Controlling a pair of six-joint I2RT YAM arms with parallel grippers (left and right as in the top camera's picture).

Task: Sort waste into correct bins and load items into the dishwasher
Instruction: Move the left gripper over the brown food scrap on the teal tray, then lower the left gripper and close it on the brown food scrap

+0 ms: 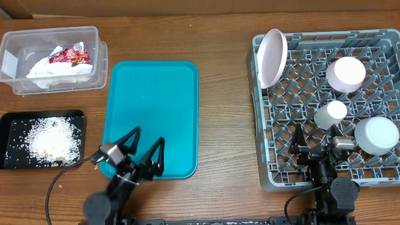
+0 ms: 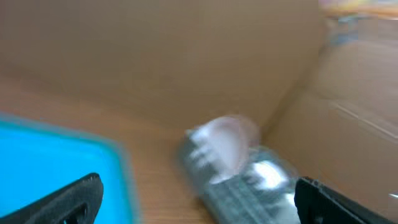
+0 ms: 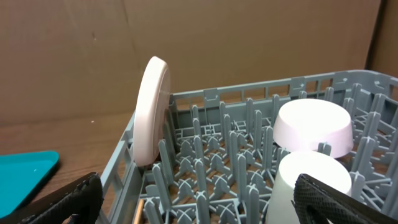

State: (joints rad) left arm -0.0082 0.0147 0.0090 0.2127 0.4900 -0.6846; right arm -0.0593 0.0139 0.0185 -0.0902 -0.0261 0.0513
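Observation:
The grey dish rack (image 1: 275,125) stands at the right and holds an upright pink plate (image 1: 272,57), an upside-down pink bowl (image 1: 345,74), a white cup (image 1: 329,114) and a white bowl (image 1: 377,135). My right gripper (image 1: 317,144) is open and empty over the rack's front part. In the right wrist view the cup stands by my right gripper's right finger, with the plate (image 3: 149,112) and the pink bowl (image 3: 311,127) beyond. My left gripper (image 1: 142,150) is open and empty over the front edge of the bare teal tray (image 1: 153,112). The left wrist view is blurred, with the left gripper's (image 2: 198,199) fingers wide apart.
A clear bin (image 1: 12,44) at the back left holds crumpled white tissue (image 1: 59,72) and a red wrapper (image 1: 70,56). A black tray (image 1: 12,119) at the left holds rice (image 1: 53,139). A cardboard wall stands behind the table.

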